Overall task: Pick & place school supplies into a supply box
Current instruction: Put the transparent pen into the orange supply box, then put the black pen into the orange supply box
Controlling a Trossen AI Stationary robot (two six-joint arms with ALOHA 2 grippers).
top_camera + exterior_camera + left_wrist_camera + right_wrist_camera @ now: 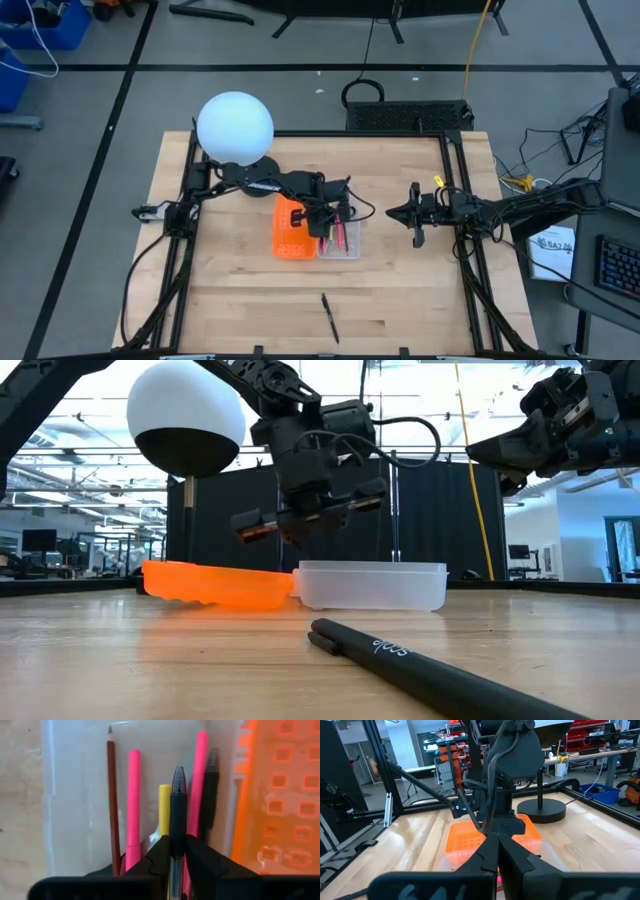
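Observation:
The clear supply box [347, 250] [375, 586] [75, 800] lies mid-table. Inside it lie a brown pencil [113, 800], two pink pens [133, 795], a yellow one [164, 805] and a black one [211, 790]. My left gripper [323, 221] [304, 540] [177, 842] hangs just above the box, shut on a black pen with a clear barrel [178, 805]. Another black pen [330, 317] [430, 665] lies flat near the table's near edge. My right gripper [397, 213] [497, 845] waits shut, in the air to the right of the box. No scissors show. My left gripper pinches the clear-barrelled black pen between its two fingers, on the barrel behind the dark grip section [177, 851]. The fingers come from above, pointing down, and lie across the pen. The pen is level, parallel to the pens in the box; whether it touches them, I cannot tell.
An orange perforated piece [288, 232] [215, 582] [280, 795] lies against the box's left side. A lamp with a white globe [235, 128] [185, 420] stands at the table's far left. Bare wood [240, 300] stretches toward the near edge around the loose pen.

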